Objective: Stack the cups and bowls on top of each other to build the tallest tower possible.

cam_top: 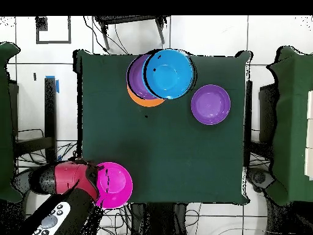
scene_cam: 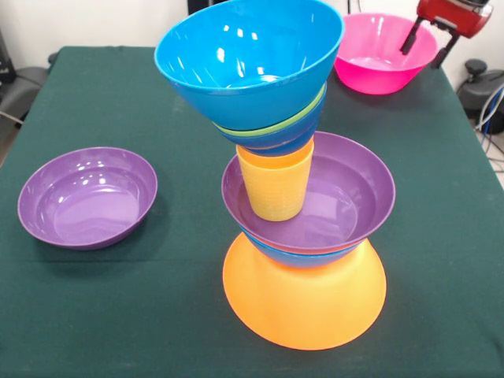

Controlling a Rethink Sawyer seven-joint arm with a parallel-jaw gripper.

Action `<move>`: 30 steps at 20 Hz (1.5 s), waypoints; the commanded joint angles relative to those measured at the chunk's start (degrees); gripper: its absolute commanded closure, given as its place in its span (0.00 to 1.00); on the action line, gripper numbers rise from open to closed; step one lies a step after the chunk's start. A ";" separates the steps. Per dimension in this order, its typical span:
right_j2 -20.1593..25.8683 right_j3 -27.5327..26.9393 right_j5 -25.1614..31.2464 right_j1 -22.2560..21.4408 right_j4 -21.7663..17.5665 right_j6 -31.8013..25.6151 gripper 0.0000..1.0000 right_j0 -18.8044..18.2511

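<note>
The tower stands on an upside-down yellow-orange bowl [scene_cam: 303, 303]. Above it are a blue bowl [scene_cam: 303, 256], a purple bowl [scene_cam: 350, 197], and a yellow ribbed cup [scene_cam: 276, 189] that is orange at its top. On the cup sit nested dark blue [scene_cam: 276, 146] and green [scene_cam: 303, 118] bowls, topped by a tilted bright blue bowl [scene_cam: 248, 55]. The tower leans; from overhead its top bowl [cam_top: 168, 74] sits off its base [cam_top: 143, 100]. My gripper [scene_cam: 429, 43] is open at the large pink bowl [scene_cam: 382, 55], one finger inside the rim and one outside. It also shows in the overhead view [cam_top: 98, 180].
A loose shallow purple bowl [scene_cam: 87, 197] lies upright on the green table cloth [scene_cam: 157, 307], apart from the tower; it also shows in the overhead view [cam_top: 211, 104]. The pink bowl [cam_top: 116, 185] is at the table's corner near the robot's base.
</note>
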 commanded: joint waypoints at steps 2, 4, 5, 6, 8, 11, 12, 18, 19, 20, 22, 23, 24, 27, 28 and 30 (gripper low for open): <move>9.37 3.90 -2.64 5.00 4.60 13.83 0.00 -0.58; 9.92 3.56 -3.80 6.01 5.34 13.83 0.00 -0.56; 10.18 3.47 -4.30 6.41 5.63 13.74 0.00 -0.61; 10.44 3.39 -4.80 6.80 5.92 13.65 0.00 -0.65; 10.68 3.25 -5.57 7.53 6.39 13.57 0.00 -0.65; 10.75 3.39 -5.91 8.05 6.97 13.64 0.00 -0.28; 10.65 3.43 -5.85 8.14 7.15 13.76 0.00 -0.06; 10.35 3.46 -5.62 8.73 7.32 13.27 0.00 0.09; 10.60 3.56 -5.48 8.59 7.36 13.02 0.00 -0.13; 11.38 3.85 -5.47 8.27 7.42 12.41 1.00 -0.80; 10.00 3.05 -2.40 7.32 7.28 12.75 1.00 -0.66; 9.32 2.66 -0.86 6.84 7.21 12.91 1.00 -0.59; 8.63 2.26 0.68 6.36 7.13 13.08 1.00 -0.52; 4.90 -0.94 10.53 1.03 3.56 9.39 1.00 -2.44; 4.51 -2.38 12.83 0.11 2.76 8.10 1.00 -3.49; 3.74 -5.26 17.42 -1.73 1.16 5.53 1.00 -5.60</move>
